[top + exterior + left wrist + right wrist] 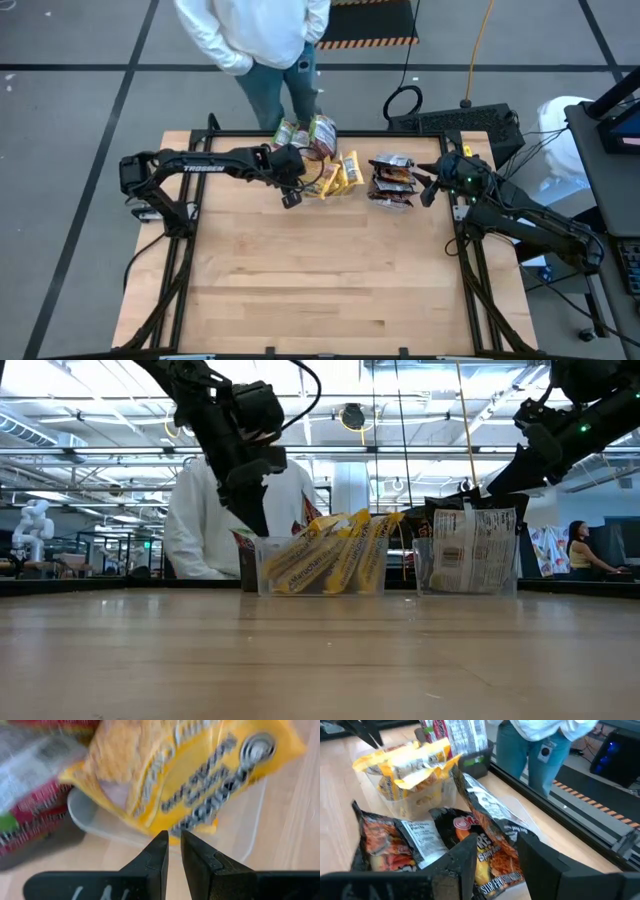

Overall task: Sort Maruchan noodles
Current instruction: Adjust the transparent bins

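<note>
Apparently most of the sorting was done when I looked: the yellow Maruchan packets (338,176) stood on edge in a clear tub (322,568) near the far edge of the wooden surface (330,270), the dark brown-black packets (392,178) filled a second clear tub (467,565) just beside it, and the green-edged packets (312,132) sat in a dark grey box (479,764) at the far edge, close to a person in a white top (255,35). My left gripper (173,852) hung just short of the yellow tub's rim, its fingers narrowed to a thin slit with nothing between them. My right gripper (495,865) hovered over the dark stack with its fingers partly open and empty. I judged the risk to sit with the left arm: so close to a light tub, any push forward could catch the rim and tip the loosely leaning yellow packets out. On the right, one dark packet stuck up crookedly, and a descending finger might snag its crinkled edge and drag it free.
</note>
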Available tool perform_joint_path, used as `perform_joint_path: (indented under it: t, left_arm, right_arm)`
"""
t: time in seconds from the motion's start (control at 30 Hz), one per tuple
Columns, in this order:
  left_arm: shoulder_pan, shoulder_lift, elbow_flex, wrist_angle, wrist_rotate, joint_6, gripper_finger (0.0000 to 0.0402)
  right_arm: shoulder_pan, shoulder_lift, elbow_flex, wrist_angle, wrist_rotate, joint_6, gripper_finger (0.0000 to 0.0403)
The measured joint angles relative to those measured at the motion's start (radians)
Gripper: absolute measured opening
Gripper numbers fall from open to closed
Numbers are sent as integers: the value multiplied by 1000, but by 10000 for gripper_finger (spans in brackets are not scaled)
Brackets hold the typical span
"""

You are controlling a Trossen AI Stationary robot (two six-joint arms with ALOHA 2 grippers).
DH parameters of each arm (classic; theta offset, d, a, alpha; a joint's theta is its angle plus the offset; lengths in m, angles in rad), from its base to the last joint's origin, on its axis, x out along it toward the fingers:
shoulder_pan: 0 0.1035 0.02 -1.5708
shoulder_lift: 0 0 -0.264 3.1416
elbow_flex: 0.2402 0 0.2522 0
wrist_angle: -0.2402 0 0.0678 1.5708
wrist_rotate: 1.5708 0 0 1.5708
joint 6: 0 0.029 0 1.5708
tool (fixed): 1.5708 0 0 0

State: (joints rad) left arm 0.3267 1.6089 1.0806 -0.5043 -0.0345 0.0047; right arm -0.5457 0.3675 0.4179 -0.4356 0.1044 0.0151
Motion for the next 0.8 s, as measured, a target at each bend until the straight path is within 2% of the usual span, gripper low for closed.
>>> perform_joint_path:
  t: [0.1, 0.27, 0.6, 0.67, 0.8]
  left_arm:
    - [0, 0, -1, -28, 0, -10, 58]
    - [-9, -52, 4, -40, -1, -39, 58]
    - [-24, -307, 21, -23, -4, -42, 58]
    - [-24, -358, 20, -24, -16, -43, 58]
    - [-24, -443, 20, -24, -23, -45, 58]
  right_arm:
    - [0, 0, 0, -26, 24, 1, 132]
    - [0, 0, 0, -91, 209, 80, 132]
    - [0, 57, 0, -91, 210, 120, 132]
    - [0, 87, 0, -91, 241, 138, 132]
    - [-1, 134, 0, -100, 248, 271, 132]
